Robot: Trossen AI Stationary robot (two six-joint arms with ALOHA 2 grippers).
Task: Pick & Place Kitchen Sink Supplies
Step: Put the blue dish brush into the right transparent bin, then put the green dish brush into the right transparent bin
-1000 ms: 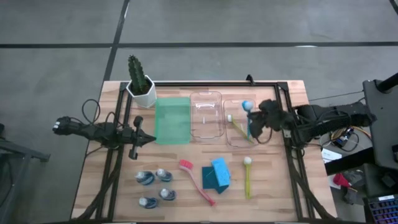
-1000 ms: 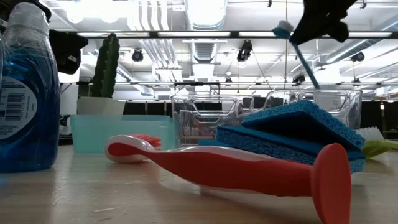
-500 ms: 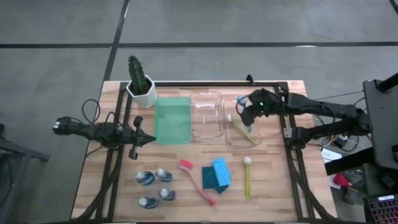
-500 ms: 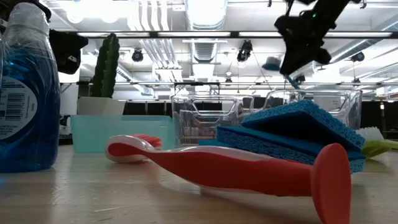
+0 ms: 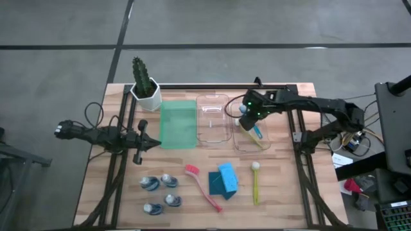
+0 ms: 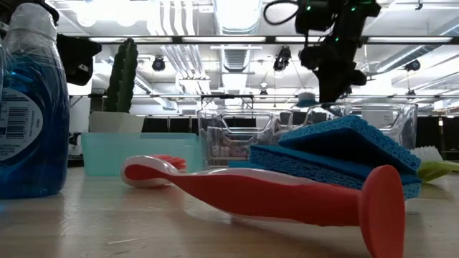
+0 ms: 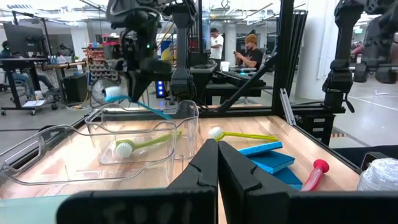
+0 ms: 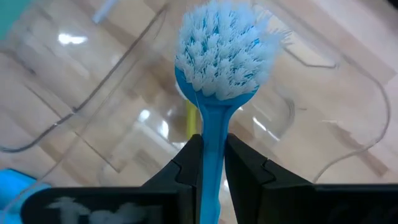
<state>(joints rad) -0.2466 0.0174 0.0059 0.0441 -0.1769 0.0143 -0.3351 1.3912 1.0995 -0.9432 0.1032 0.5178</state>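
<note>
My right gripper (image 5: 250, 114) is over the right clear tray (image 5: 239, 142), shut on a blue brush with a white head (image 8: 227, 53). It also shows in the left wrist view (image 7: 113, 94). A yellow-green brush (image 5: 249, 133) lies inside that tray. Another yellow-green brush (image 5: 255, 183), the pink brush (image 5: 202, 187), two stacked blue sponges (image 5: 223, 181) and several little blue-white bottles (image 5: 160, 192) lie on the near part of the table. My left gripper (image 5: 138, 142) waits at the table's left, shut and empty. My right gripper pinches the blue brush's handle (image 8: 210, 146) between its two fingers, a short way below the white head, the fingers across the handle and coming from above. The brush is slanted over the clear tray, head higher, the handle's free end (image 7: 168, 116) lower at the tray's rim.
A second clear tray (image 5: 213, 119) and a green tray (image 5: 178, 124) stand to the left of the right clear tray. A potted cactus (image 5: 144, 83) is at the far left corner. Black frame rails (image 5: 122, 167) run along both table sides.
My right gripper has moved toward the table's left and down over the right clear tray, carrying the blue brush. The brush head has come down from high above the tray to just over its rim.
</note>
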